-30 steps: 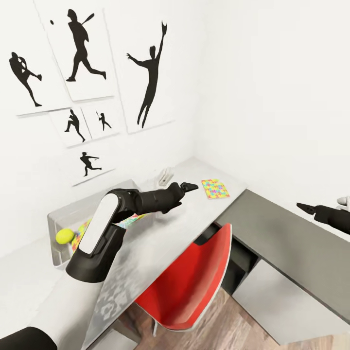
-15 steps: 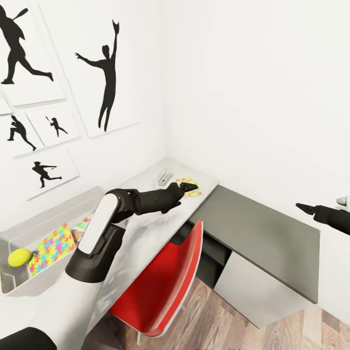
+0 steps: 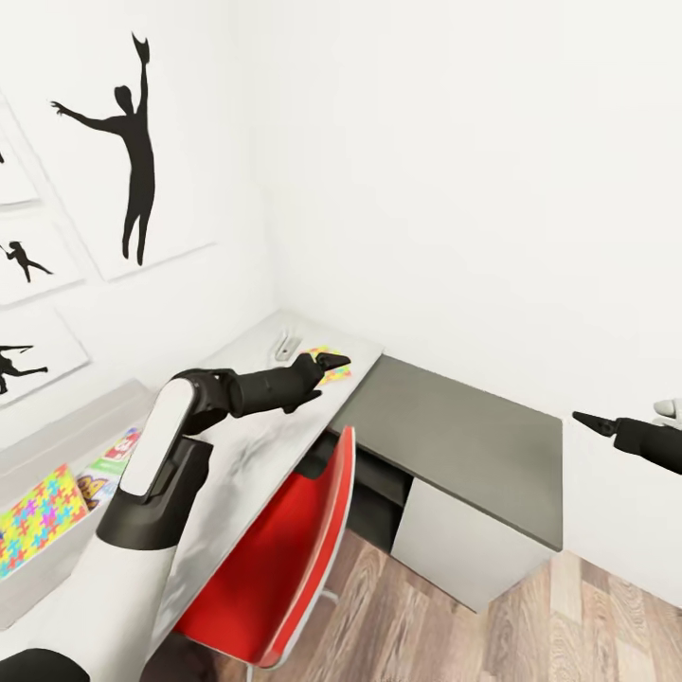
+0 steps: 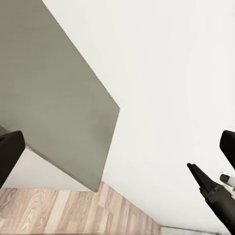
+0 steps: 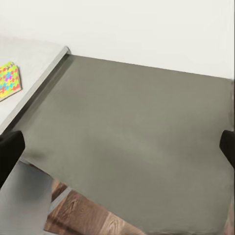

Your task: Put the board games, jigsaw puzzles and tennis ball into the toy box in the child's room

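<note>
A jigsaw puzzle [image 3: 318, 371] lies flat at the far end of the table [image 3: 256, 436], and its corner also shows in the right wrist view [image 5: 9, 81]. My left gripper [image 3: 333, 360] hovers well short of it, open, with nothing between its fingers [image 4: 9, 152]. The toy box [image 3: 76, 417] sits at the table's near left, holding a second puzzle [image 3: 38, 516] and a printed board game [image 3: 106, 471]. My right gripper [image 3: 589, 422] hangs open in the air, facing the cabinet's top, fingers [image 5: 10, 149] wide apart. The tennis ball is out of view.
A low dark grey cabinet [image 3: 455, 436] adjoins the table's far end along the white wall. A red chair [image 3: 284, 559] is tucked under the table. A small white object [image 3: 287, 348] rests beside the puzzle. Wood floor [image 3: 493, 625] lies open at the right.
The camera has swung right, so the whole picture slid left and the ball left the frame. With that turn my left gripper came to overlap the far puzzle in the head view only.
</note>
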Robot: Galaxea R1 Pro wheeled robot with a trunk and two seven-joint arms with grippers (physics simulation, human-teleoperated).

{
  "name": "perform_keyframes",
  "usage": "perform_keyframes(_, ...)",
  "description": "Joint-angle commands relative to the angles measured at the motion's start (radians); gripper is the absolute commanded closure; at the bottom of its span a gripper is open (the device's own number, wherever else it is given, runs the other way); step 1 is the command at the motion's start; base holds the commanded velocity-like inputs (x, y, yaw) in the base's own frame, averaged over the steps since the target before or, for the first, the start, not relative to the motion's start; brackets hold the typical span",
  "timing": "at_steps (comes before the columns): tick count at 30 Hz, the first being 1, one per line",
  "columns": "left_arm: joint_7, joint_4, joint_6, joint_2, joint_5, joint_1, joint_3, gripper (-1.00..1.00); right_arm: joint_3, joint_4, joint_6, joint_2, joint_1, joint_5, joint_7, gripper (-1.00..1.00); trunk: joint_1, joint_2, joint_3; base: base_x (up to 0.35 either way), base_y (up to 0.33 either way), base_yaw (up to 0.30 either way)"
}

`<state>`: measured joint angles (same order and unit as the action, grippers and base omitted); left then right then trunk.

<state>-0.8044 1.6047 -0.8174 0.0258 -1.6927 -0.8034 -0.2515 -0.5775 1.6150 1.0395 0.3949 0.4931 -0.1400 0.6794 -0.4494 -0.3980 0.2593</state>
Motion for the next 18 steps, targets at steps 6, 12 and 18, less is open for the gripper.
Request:
perform_keyframes(6, -0.011, 0.001, -0.008, -0.021, -0.063, 0.010, 0.020, -1.00, 0.001, 0.000, 0.008, -0.002, 0.001, -0.006, 0.000, -1.00, -0.001, -0.002, 0.002, 0.008, 0.000, -0.298)
perform_keyframes(12, -0.012, 0.001, -0.009, -0.028, -0.072, 0.013, 0.023, -1.00, 0.002, 0.000, 0.008, -0.003, 0.001, -0.006, 0.000, -1.00, -0.001, -0.002, 0.002, 0.156, -0.100, -0.298)
perform_keyframes(18, -0.012, 0.001, -0.009, -0.030, -0.074, 0.013, 0.023, -1.00, 0.003, 0.000, 0.008, -0.004, 0.001, -0.007, 0.000, -1.00, -0.001, -0.002, 0.002, 0.228, -0.234, -0.298)
